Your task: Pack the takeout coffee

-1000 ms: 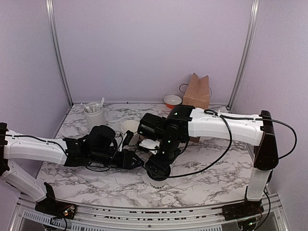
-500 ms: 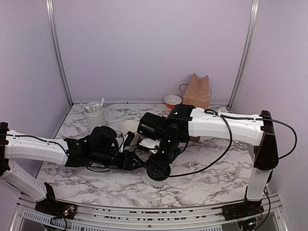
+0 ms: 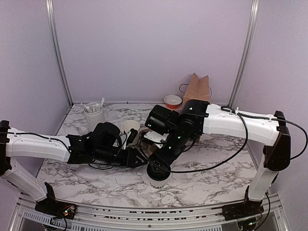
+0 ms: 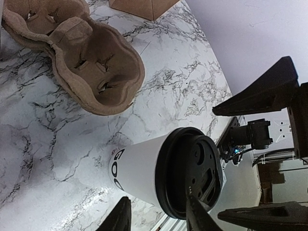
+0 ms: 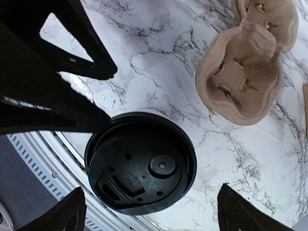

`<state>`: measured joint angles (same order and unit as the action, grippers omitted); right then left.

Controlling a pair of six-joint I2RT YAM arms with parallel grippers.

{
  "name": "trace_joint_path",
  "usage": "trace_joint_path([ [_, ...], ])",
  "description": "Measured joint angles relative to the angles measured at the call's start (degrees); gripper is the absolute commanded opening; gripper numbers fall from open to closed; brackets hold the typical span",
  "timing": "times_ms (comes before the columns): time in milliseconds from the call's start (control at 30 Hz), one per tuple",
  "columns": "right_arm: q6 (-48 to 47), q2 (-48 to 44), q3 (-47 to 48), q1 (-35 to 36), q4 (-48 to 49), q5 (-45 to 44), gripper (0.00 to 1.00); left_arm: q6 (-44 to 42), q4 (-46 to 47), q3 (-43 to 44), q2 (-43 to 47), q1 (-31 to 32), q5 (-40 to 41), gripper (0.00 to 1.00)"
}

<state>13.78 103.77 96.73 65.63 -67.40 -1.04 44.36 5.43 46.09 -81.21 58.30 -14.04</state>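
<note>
Found the takeout coffee (image 3: 157,183) standing upright on the surface (image 3: 216,168) at lower centre of the top view, long axis vertical, black lid (image 5: 142,163) seated on top. Saw the right pincer (image 3: 159,166) directly above that lid, pointing down along the cup's axis, jaws spread wide to either side of the rim and holding nothing. Saw the left pincer (image 4: 159,202) at the cup's left side in the top view, reaching in low from the left, jaws partway apart with the tips at the cup's wall and lid rim; could not tell from either wrist view whether pressing on the cup or merely beside it. Judged both pincers about equally near, the right above, the left beside. Noted the pulp cup carrier (image 5: 243,72) lying near the cup, toward upper right in the right wrist view and upper left in the left wrist view; reckoned the coming move as a grip round the cup's wall, then a short carry across into a socket, kept upright throughout. Against the earlier top views: found the right forearm and elbow swung toward the right edge of the frame and the wrist block shifted up and right, the left arm nudged slightly rightward, and the coffee, the lidless cup (image 3: 129,126) and the brown bag (image 3: 196,91) unmoved
</note>
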Motion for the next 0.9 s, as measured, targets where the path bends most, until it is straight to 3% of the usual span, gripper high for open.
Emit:
trace_joint_path([
  [267, 3.6, -13.2, -15.0, -1.7, 9.4, 0.1, 0.88, -0.5, -3.8, 3.4, -1.3, 0.4, 0.3, 0.39],
  [533, 10.6, -29.0, -36.7, -7.9, 30.0, 5.6, 0.79, -0.9, -7.4, 5.5, -1.8, 0.5, 1.1, 0.37],
  [900, 19.7, -33.6, -51.9, -10.8, 51.8, 12.5, 0.70, -0.6, -9.3, 6.2, -4.1, 1.6, 1.7, 0.36],
])
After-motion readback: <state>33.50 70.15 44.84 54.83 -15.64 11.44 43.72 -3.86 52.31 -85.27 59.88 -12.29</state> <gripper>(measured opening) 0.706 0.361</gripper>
